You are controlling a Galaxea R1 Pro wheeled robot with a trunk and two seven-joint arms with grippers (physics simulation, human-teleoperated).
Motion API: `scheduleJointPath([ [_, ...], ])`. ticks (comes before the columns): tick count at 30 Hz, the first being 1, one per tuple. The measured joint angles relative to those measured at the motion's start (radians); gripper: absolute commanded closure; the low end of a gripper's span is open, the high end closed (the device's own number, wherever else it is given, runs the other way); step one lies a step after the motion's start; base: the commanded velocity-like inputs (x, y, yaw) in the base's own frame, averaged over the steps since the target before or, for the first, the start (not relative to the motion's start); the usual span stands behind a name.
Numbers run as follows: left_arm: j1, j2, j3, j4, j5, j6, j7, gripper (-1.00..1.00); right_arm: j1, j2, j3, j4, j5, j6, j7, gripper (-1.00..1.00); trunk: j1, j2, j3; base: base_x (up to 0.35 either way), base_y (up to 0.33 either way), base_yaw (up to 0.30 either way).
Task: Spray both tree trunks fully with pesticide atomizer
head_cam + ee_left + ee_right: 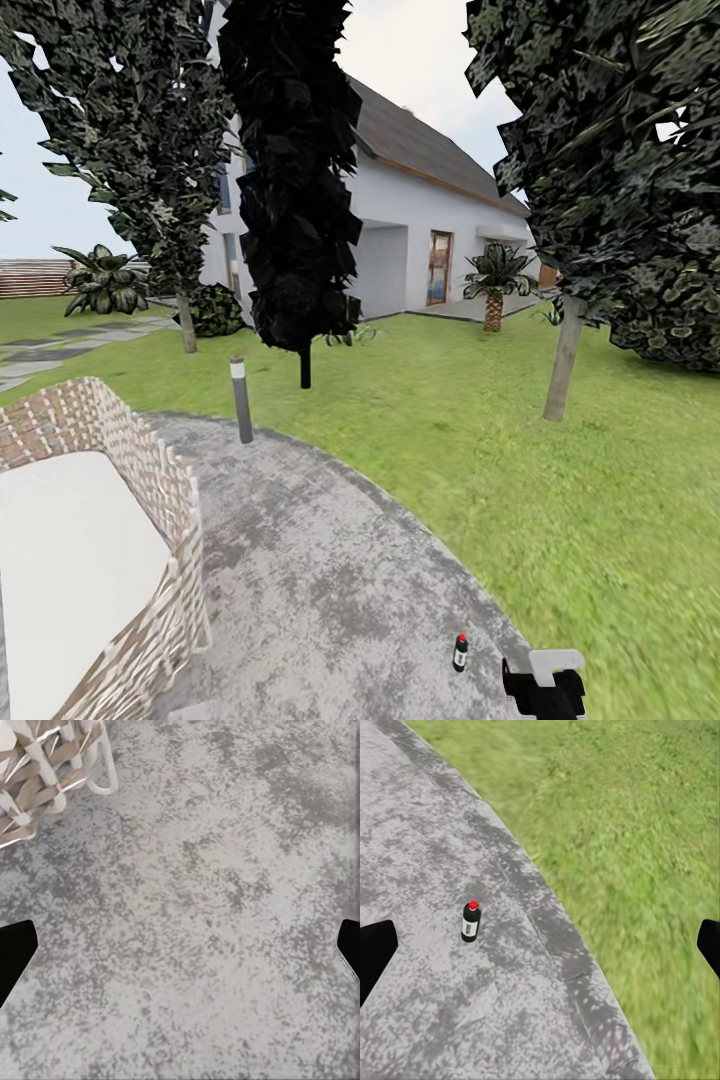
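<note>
The pesticide atomizer (460, 652) is a tiny dark bottle with a white label and red top, upright on the grey paving near its curved edge. In the right wrist view the atomizer (471, 922) stands ahead of my right gripper (540, 952), whose black fingertips (375, 952) are spread wide and hold nothing. My right gripper (543, 685) hangs just right of the bottle. Above bare paving, my left gripper (180, 952) is open too. Two trees stand on the lawn, one tree trunk (563, 360) at the right, the other tree trunk (187, 322) farther off at the left.
A wicker seat (150, 470) with a white cushion stands at the left on the paving. A grey bollard lamp (241, 400) and a dark conifer (300, 200) stand between the trees. Behind them are a white house (420, 230) and a short palm (494, 285).
</note>
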Motion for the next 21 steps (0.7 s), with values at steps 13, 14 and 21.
scheduleJointPath([
  [13,0.0,0.001,0.0,0.0,0.0,0.0,0.0,-1.0,0.0,0.0,0.0,0.001,0.0,0.0,0.001,-1.0,0.0,0.0,0.004,0.152,-0.016,-0.086],
  [14,0.0,0.001,0.0,0.0,0.0,0.0,0.0,-1.0,0.0,0.0,0.001,0.002,0.0,0.0,0.001,-1.0,0.0,0.0,0.005,0.025,-0.001,-0.215],
  [21,0.0,0.001,0.0,0.0,0.0,0.0,0.0,-1.0,0.0,0.0,0.002,0.002,0.0,0.0,0.002,-1.0,0.0,0.0,0.012,0.009,0.0,-0.227],
])
